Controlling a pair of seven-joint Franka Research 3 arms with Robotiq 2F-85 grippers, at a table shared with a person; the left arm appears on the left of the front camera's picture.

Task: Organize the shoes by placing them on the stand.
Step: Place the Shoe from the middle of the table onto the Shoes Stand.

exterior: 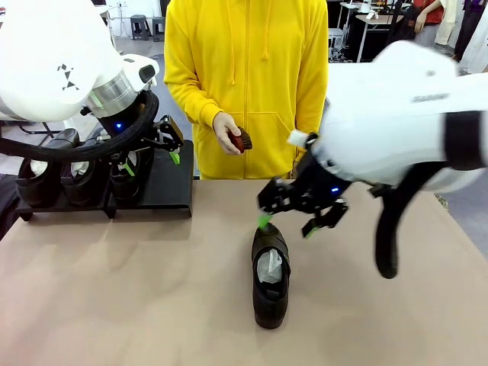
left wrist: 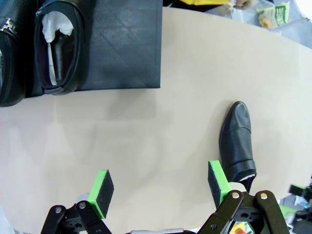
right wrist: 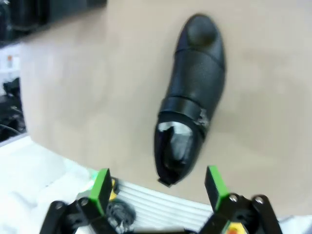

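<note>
In the front view a single black shoe [exterior: 271, 276] lies on the tan worktop [exterior: 137, 297] at lower centre of the frame, toe toward the top edge, white paper stuffing showing in its opening. The right hand [exterior: 288, 223] hangs just above the shoe's toe end, right of centre, its green-padded fingers spread wide and touching nothing; it is released and holds no shoe. In the right wrist view that same shoe [right wrist: 191, 92] sits in the middle of the frame, toe toward the top, heel near the bottom, above and between the two green pads [right wrist: 101, 190] of the right hand [right wrist: 158, 187], which stand far apart and clear of the leather.

At upper left of the front view the black stand [exterior: 166, 191] rests on the worktop with three dark shoes [exterior: 76, 171] set side by side on its left part; its right part is bare. The left hand [exterior: 152, 162] hovers over the stand near the rightmost of those shoes, fingers apart, gripping nothing. In the left wrist view the left hand [left wrist: 161, 187] shows at the bottom edge, its pads [left wrist: 102, 191] wide open over bare worktop, the stand [left wrist: 126, 48] at upper left and the lone shoe [left wrist: 237, 141] at right.

A person in a yellow hoodie [exterior: 248, 76] stands at top centre, one hand [exterior: 227, 131] holding a small dark reddish object [exterior: 241, 141].
</note>
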